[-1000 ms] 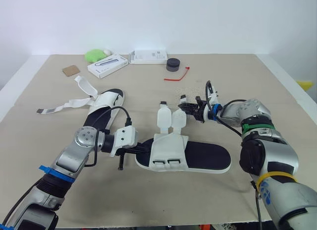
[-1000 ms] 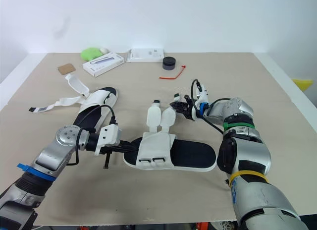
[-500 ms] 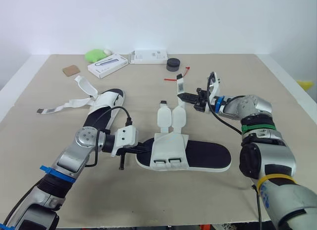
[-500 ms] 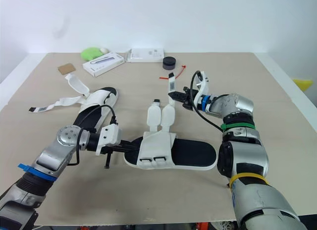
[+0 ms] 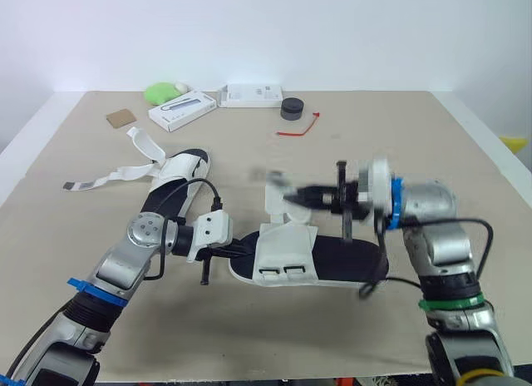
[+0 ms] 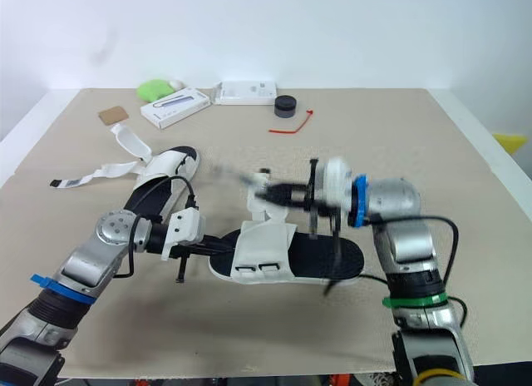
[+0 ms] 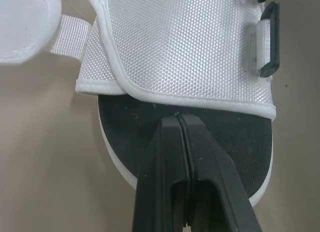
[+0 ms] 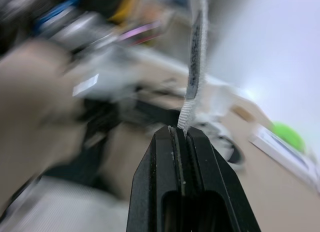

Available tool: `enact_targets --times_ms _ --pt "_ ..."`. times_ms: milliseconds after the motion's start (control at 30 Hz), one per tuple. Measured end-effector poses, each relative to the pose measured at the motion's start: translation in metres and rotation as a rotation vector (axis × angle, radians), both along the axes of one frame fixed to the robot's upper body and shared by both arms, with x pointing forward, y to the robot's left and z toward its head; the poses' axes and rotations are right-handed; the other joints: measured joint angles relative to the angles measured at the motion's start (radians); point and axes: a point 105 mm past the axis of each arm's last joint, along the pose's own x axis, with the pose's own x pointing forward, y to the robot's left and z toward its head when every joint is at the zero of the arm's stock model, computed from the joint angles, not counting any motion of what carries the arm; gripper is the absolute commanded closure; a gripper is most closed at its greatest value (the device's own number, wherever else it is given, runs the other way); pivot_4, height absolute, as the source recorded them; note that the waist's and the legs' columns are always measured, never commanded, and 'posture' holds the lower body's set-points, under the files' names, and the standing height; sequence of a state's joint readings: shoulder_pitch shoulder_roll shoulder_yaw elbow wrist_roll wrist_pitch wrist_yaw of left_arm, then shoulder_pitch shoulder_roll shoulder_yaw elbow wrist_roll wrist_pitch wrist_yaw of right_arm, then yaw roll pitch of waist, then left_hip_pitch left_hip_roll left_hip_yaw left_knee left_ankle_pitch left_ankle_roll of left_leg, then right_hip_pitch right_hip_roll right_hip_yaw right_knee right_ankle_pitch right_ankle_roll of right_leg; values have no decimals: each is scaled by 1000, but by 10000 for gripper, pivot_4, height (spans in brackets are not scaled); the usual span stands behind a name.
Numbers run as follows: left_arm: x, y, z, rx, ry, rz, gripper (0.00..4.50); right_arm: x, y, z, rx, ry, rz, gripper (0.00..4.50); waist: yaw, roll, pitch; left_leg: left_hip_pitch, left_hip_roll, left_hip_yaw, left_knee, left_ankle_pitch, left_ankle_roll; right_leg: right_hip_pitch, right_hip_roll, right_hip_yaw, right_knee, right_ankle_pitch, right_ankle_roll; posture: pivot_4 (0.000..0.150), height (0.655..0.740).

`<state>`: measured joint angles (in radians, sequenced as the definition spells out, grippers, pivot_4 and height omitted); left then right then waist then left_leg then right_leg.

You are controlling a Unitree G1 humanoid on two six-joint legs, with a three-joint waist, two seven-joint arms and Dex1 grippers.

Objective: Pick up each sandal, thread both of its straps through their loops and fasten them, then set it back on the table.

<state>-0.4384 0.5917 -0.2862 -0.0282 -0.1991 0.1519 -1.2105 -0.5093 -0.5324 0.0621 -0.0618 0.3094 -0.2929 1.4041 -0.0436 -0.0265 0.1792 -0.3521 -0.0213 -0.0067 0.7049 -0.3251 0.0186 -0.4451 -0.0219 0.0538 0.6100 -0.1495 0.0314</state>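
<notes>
Left wrist view looks along the left hand, whose two black fingers are pressed together with no gap, their tips at the hem of the near sandal and lying over its black footbed. That sandal has a white sole and a white woven upper, and a black loop sits on the upper's side. It lies flat on the desk, lengthwise across the middle, well clear of the near edge.

The right hand hangs above the sandal's far side, its fingers closed on a grey-white strap that rises from between them — blurred in the head views.

A second sandal lies well apart to the left, its long straps loose and spread toward the desk's left edge. Small clutter — a green lump, two white boxes, a black puck and a red tie — sits along the far edge. Bare surface lies on the right half and in the strip before the near edge.
</notes>
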Motion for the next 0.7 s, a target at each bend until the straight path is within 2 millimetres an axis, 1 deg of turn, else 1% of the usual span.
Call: enact_targets --times_ms 33,67,133,267,400,500,533,567,600,700 --pt "0 0 1 1 -2 0 45000 -10 3 -6 -63 -110 71 44076 -1 0 0 1 0 2 0 0 0 0 0 1 0 0 0 1500 7400" --pt "0 0 1 1 -3 -1 45000 -14 4 -10 -99 -175 110 44076 -1 0 0 2 0 2 0 0 0 0 0 2 0 0 0 1500 7400" --pt "1 0 1 2 -1 0 45000 -18 3 -19 -175 -325 178 44076 -1 -1 0 5 0 3 0 0 0 3 0 2 0 -1 -1 1500 7400" --pt "1 0 0 2 5 0 45000 -17 -1 -37 -291 -485 255 44076 0 -1 1 7 1 4 0 1 0 4 0 3 2 -3 -4 1500 7400" --pt "0 0 0 4 7 -6 45000 -16 -3 -41 -360 -592 313 44076 0 -1 0 8 1 3 0 0 0 4 1 2 3 -4 -6 1500 7400" --pt "0 0 0 0 7 -10 45000 -16 -4 -41 -355 -593 315 35353 1 -1 0 8 1 3 0 0 0 4 1 2 3 -4 -7 1500 7400" --pt "0 -1 0 -1 5 -11 45000 -16 -4 -40 -345 -591 313 30470 1 -1 0 8 1 3 0 0 1 4 0 2 3 -4 -7 1500 7400" --pt "0 -1 0 -1 5 -11 45000 -17 -4 -37 -323 -578 306 27859 1 -1 0 9 1 3 0 0 1 5 0 2 3 -4 -7 1500 7400" --pt "0 -1 0 -1 6 -10 45000 -17 -3 -35 -303 -561 299 23940 1 -1 0 9 1 3 0 0 1 5 0 2 3 -4 -7 1500 7400" --pt "0 -1 0 -1 10 -8 45000 -19 -6 -25 -245 -481 265 10605 2 -1 0 9 1 3 0 0 1 5 0 2 3 -4 -7 1500 7400"
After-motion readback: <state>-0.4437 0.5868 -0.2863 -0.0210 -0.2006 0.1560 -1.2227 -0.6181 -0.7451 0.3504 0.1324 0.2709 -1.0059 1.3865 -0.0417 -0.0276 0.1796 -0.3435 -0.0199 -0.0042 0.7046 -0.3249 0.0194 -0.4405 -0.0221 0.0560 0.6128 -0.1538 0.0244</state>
